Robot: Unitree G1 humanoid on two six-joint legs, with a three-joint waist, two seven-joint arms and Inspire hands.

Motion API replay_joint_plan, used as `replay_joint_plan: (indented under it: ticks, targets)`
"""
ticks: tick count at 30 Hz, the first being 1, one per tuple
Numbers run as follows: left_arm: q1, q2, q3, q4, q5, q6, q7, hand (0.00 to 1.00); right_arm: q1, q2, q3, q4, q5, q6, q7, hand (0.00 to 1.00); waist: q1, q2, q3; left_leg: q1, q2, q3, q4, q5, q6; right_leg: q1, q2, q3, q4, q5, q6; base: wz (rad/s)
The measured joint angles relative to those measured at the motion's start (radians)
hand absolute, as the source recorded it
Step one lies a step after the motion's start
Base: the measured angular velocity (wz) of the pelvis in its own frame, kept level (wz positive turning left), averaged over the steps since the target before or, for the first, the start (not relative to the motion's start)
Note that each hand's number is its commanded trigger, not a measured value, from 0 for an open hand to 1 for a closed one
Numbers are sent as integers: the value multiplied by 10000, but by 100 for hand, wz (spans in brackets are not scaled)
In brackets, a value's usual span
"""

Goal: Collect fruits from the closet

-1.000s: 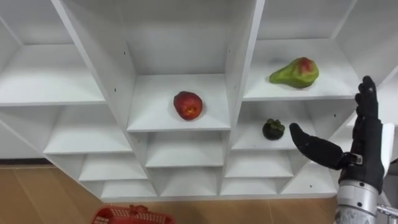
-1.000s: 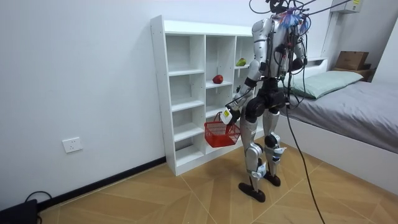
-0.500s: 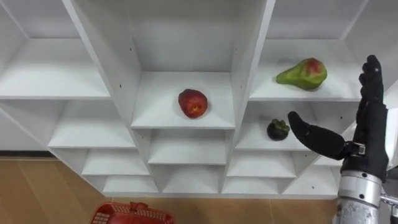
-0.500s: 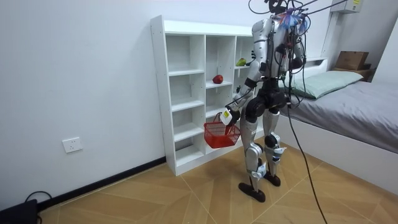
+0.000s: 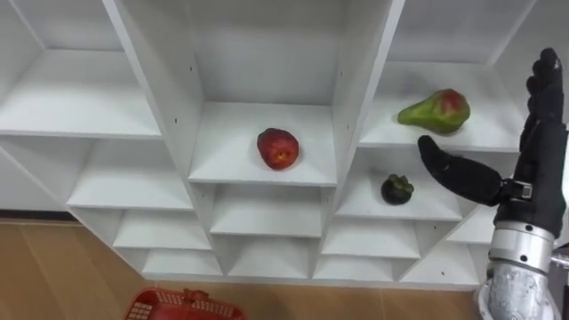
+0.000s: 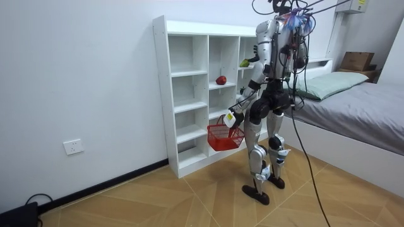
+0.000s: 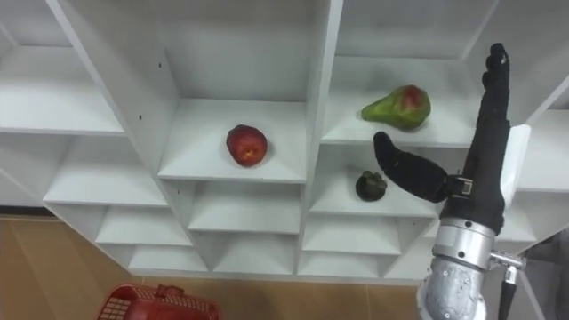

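The right hand [image 5: 537, 169] is held up before the right column of the closet [image 5: 366, 89]. Its fingers are stretched straight upward and its thumb is spread wide toward the closet's middle. The hand is fully opened and nothing is held in it. The thumb tip is seen just under the pear [image 5: 435, 111] and above the mangosteen [image 5: 396, 188]. Whether the front edge of the pear's shelf is touched cannot be told.

The left hand [image 6: 231, 117] is seen in the room view, lowered at the robot's side, with the red basket [image 6: 222, 135] hanging just below it. That hand is closed on the handle. The basket's rim is also seen at the lower edge of the eye views, below the closet's bottom shelves.

Three fruits are counted, one of each kind, all lying on closet shelves. A round red fruit [image 5: 277, 148] with a yellowish patch is placed near the middle of a shelf in the centre column. The pear, green with a red blush at its broad end, is laid on its side near the front edge of a shelf in the right column. The mangosteen, small, dark and round, is set on the shelf directly below the pear, near the middle of that shelf's width.

One basket is counted. No fruit can be made out in the part of it that shows.
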Motion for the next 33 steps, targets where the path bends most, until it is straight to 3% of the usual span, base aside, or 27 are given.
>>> replay_joint_plan:
  ticks: [11,16,20,27,33]
  targets:
    - [38,6,185,-55,38,141,-72,100,-740,-27,-608,14,62,12,938,0,-142,-80,46,76,9,-1,13,0,0,141,-3,-40,-50,3,-5,0]
    - [28,64,345,-63,62,150,-320,100,-790,-344,-966,33,683,58,1305,0,-217,-162,50,-24,-16,-241,43,2,1,137,-28,-253,-104,3,-5,12]
    - [64,102,431,-146,62,178,-403,100,-1058,-708,-1352,39,1620,203,1541,0,-213,-254,49,-31,-15,-309,41,3,-1,195,-27,-355,-158,6,-9,6]
    - [163,120,445,-390,242,245,-407,100,-1152,-858,-1397,395,2044,486,2238,0,-298,-323,46,-23,-15,-430,42,3,-1,317,-49,-619,-157,10,-10,5]
    - [169,127,661,-562,645,567,-500,100,-1405,-858,-1665,1094,2259,908,2998,0,-406,-325,46,-28,-22,-424,73,5,3,334,-88,-740,-136,15,-11,0]
